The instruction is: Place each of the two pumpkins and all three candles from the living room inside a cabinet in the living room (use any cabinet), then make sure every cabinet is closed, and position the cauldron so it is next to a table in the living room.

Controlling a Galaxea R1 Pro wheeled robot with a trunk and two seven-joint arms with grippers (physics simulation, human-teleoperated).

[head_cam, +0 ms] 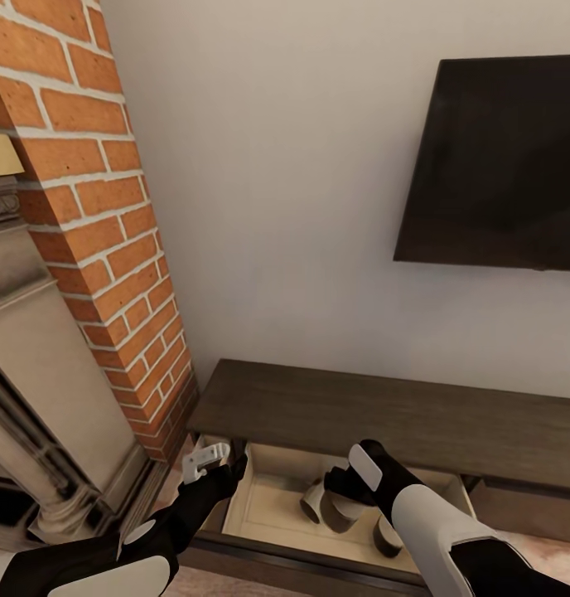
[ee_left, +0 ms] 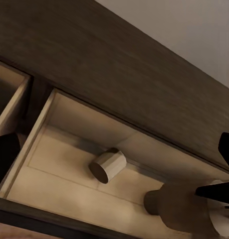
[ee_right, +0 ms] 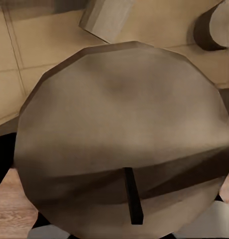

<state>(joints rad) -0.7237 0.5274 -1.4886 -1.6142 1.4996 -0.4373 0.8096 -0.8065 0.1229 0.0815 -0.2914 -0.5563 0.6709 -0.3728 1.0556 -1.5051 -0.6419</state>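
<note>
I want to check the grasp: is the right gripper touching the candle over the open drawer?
Cannot tell. In the head view the right gripper overlaps the candle, but its fingers are hidden. The right wrist view shows the candle's end up close, no contact line.

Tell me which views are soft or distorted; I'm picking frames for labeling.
Head view: sharp, walls lean from wide-angle tilt. Left wrist view: slightly soft, a candle casts a faint shadow in the drawer. Right wrist view: the held candle looms close, blurry.

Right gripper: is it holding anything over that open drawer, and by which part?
Yes, the right gripper holds a candle by its sides, over the open drawer. Its wick end faces the wrist camera.
</note>
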